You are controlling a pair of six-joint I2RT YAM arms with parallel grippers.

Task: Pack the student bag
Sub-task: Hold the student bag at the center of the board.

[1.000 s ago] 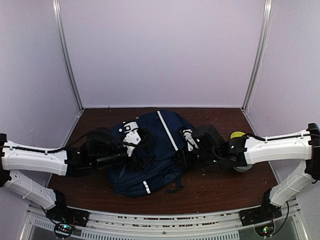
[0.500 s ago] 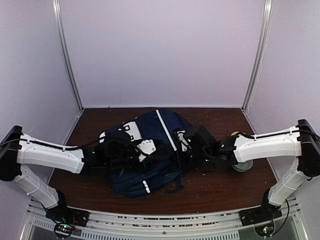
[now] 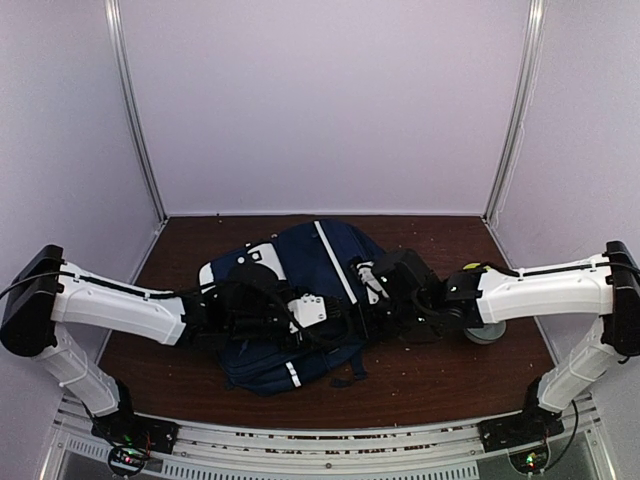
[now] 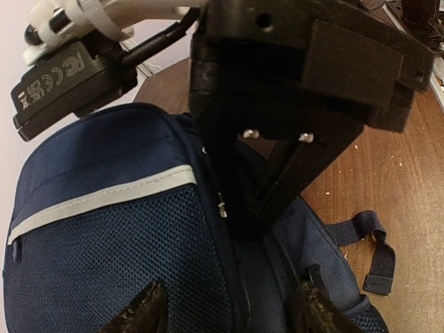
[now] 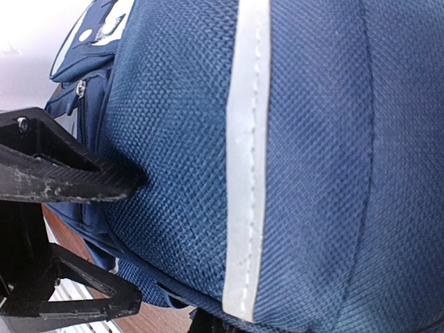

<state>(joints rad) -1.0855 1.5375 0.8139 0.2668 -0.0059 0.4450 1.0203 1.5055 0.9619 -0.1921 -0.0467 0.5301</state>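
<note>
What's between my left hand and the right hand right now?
Only the student bag: in the left wrist view its zipper seam runs from the left hand up to the right hand, pinched shut on it.

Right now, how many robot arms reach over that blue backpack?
2. The white left arm reaches over the navy blue fabric backpack from the left; the white right arm from the right.

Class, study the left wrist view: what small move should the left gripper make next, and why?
Probably ease the left gripper forward and close it on the zip pull. The right gripper is shut, pinching the student bag beside that pull, while the left one hangs open over the zip line, holding nothing.
</note>
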